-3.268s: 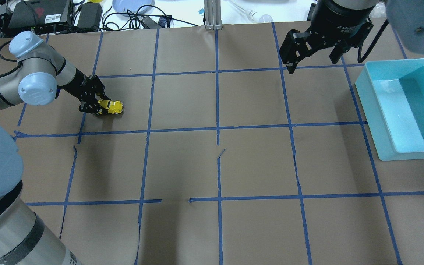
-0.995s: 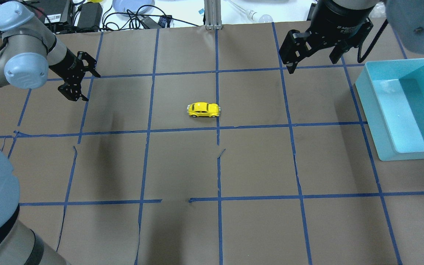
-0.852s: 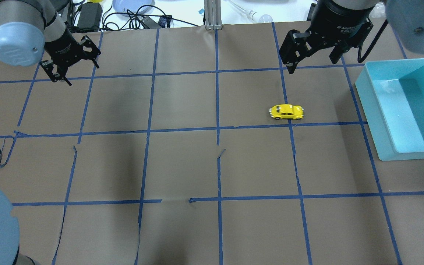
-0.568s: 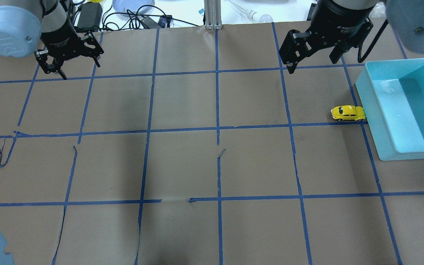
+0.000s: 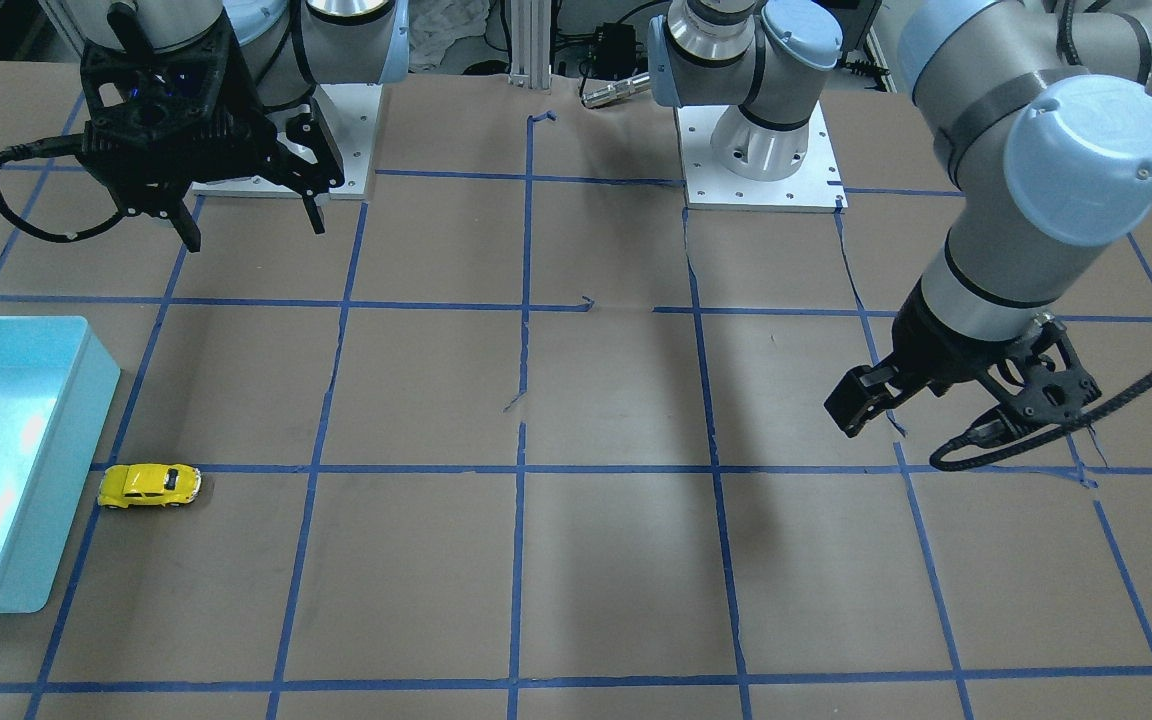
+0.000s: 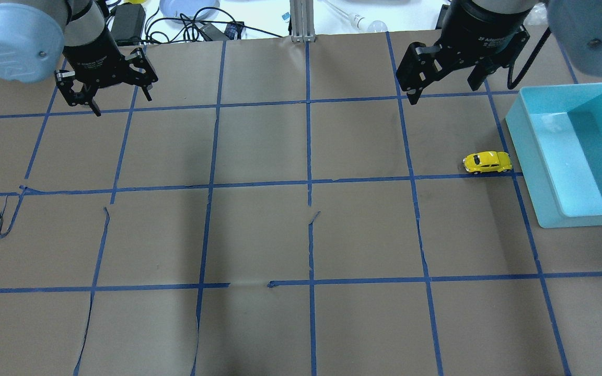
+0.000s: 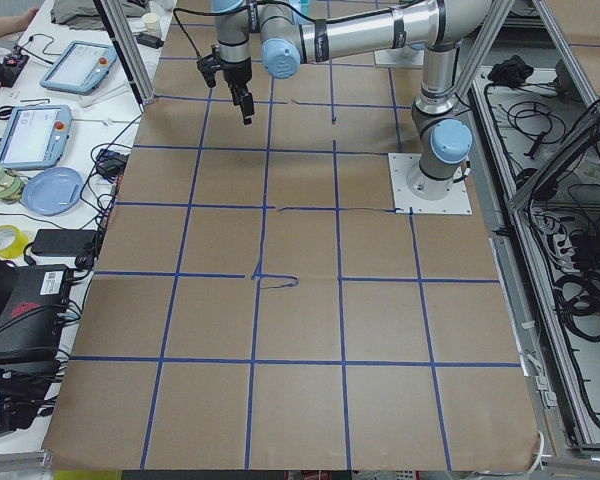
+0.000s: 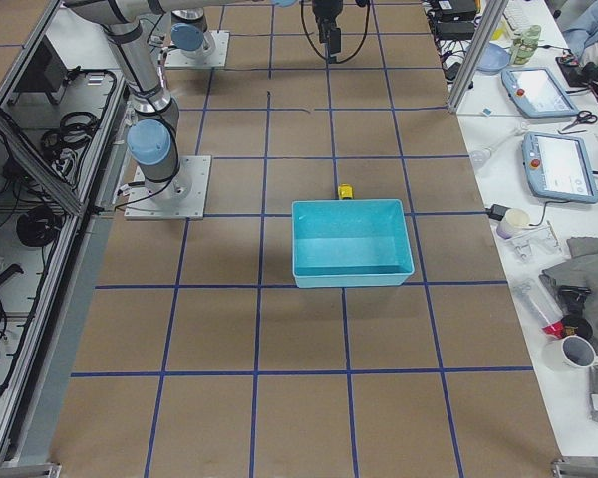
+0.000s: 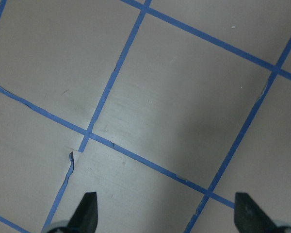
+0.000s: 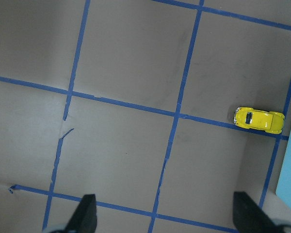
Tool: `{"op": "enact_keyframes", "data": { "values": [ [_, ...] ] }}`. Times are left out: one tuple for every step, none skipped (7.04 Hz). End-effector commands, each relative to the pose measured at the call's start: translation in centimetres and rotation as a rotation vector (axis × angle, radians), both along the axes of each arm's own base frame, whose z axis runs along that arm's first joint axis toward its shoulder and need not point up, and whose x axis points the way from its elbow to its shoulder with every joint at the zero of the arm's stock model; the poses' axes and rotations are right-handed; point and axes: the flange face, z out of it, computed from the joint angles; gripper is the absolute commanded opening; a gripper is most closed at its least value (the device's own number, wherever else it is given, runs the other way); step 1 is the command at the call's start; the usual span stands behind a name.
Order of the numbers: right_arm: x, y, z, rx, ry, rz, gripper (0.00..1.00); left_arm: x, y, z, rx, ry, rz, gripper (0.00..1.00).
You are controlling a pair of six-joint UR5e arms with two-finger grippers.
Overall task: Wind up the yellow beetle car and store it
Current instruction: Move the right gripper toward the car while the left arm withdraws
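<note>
- Brown paper covers the table (image 6: 259, 235), ruled into squares by blue tape (image 6: 309, 183); cables and bench clutter lie beyond its far edge.
- A teal bin (image 6: 535, 172) stands open and empty on the robot's right side.
- The yellow beetle car (image 6: 487, 162) stands upright on its wheels on the table, just beside the bin's outer wall and along a tape line. One end points at the wall, with what looks like a thin gap between them. It is not yet stored.
- The right gripper (image 6: 443, 90) hangs above the table, farther back than the car. Its fingers (image 10: 87, 213) are spread wide and hold nothing. Its wrist view shows the car off to one side, not between them.
- The left gripper (image 6: 123, 105) is well apart from the car, over the left half of the table. Its fingers (image 9: 87, 211) are also wide apart and empty, with only paper and tape below.
- Handling, as a judgement: the car looks light, hard and glossy, so its rounded roof and ends would slip. It will also roll if nudged along its length (the free wheels are the real nuisance).
- The best hold is across its width, with the fingers on the two flat door sides, low near the wheels. The finger plane should run square to the car's long axis and clear of the bin wall.
</note>
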Motion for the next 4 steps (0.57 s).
{"op": "enact_keyframes", "data": {
  "values": [
    [0.0, 0.0, 0.0, 0.000, 0.001, -0.001, 1.00, -3.6, 1.7, 1.8, -0.031, 0.074, -0.057, 1.00],
    [-0.1, 0.0, 0.1, -0.003, 0.000, 0.000, 1.00, -6.8, 3.6, 2.9, -0.036, 0.140, -0.098, 1.00],
    [-0.2, -0.4, 0.2, -0.012, 0.003, 0.037, 1.00, -8.5, 5.9, 4.1, -0.012, 0.139, -0.133, 1.00],
    [-2.2, -1.7, -0.1, -0.008, -0.002, 0.067, 1.00, -8.3, 6.2, 5.1, -0.033, 0.140, -0.239, 1.00]
  ]
}}
